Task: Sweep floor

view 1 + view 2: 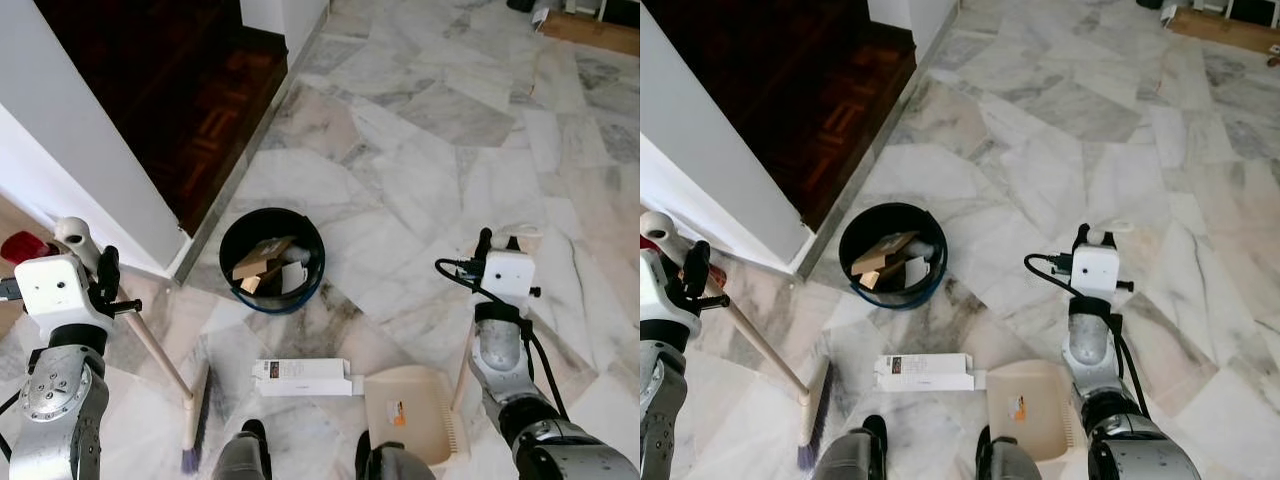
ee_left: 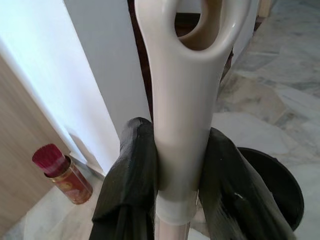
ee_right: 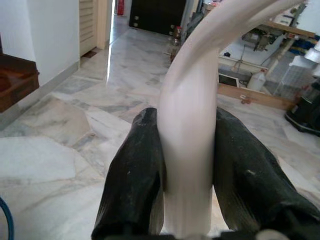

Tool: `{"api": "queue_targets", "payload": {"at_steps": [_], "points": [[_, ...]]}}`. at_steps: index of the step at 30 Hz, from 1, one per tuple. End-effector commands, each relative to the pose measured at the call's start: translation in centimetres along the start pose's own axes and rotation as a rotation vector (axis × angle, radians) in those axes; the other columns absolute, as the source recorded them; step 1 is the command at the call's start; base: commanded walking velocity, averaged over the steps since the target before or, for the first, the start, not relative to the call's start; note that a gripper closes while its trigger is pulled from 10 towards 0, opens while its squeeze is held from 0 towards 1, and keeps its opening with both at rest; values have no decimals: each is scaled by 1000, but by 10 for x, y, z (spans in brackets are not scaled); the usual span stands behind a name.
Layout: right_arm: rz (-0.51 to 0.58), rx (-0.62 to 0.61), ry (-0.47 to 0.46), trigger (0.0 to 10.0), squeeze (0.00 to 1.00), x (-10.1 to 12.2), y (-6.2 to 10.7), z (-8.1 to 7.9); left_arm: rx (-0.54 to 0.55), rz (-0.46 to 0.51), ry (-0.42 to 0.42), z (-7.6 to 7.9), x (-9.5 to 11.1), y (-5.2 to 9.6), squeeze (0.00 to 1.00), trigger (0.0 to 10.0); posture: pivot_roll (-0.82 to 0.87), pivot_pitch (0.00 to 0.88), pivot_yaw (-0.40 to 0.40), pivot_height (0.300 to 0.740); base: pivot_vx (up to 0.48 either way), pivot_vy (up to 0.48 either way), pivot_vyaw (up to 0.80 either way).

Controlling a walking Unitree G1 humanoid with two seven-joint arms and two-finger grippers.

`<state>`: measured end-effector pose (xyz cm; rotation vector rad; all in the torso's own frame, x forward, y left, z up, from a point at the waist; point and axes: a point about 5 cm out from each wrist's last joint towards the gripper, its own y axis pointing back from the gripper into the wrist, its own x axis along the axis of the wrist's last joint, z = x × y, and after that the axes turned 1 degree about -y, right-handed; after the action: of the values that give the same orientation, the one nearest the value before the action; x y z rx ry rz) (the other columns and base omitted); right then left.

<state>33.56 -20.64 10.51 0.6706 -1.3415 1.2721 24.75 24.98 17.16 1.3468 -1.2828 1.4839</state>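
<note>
1. A red tin with a red top stands on the floor by the white wall, on the left side of the black bin and well apart from it.
2. The left end effector is clenched on the cream handle of the broom, just below the hanging loop at its top end; its black fingers press on both sides of the shaft.
3. The broom slants down from that grip to its bristle head, which rests on the marble floor left of the bin and nearer the robot.
4. The bin stands on the marble at the corner of the wall, beside the dark wooden floor, and holds cardboard scraps and paper.
5. A flat white carton lies on the floor near the bin, on the robot's side of it.
6. A cream dustpan rests on the floor touching the carton's right end, right of the bin.
7. The right end effector is clenched on the dustpan's upright cream handle, farther right of the bin.
</note>
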Motion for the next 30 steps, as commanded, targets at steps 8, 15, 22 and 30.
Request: {"api": "queue_targets", "payload": {"at_steps": [8, 15, 22, 30], "points": [[103, -6, 125, 10000, 0, 17, -9, -14, -10, 13, 7, 7, 5, 1, 0, 10000, 256, 345, 7, 740, 0, 0, 0], [167, -54, 152, 10000, 0, 24, -10, -14, -17, 25, 9, 9, 8, 1, 0, 10000, 260, 342, 6, 740, 0, 0, 0], [228, -123, 165, 10000, 0, 32, -13, -13, -28, 28, 5, 9, 9, 1, 0, 10000, 267, 345, 7, 740, 0, 0, 0], [325, -187, 100, 10000, 0, 55, -27, -8, -37, 23, 13, 12, 7, 1, 0, 10000, 254, 342, 6, 740, 0, 0, 0]]}}
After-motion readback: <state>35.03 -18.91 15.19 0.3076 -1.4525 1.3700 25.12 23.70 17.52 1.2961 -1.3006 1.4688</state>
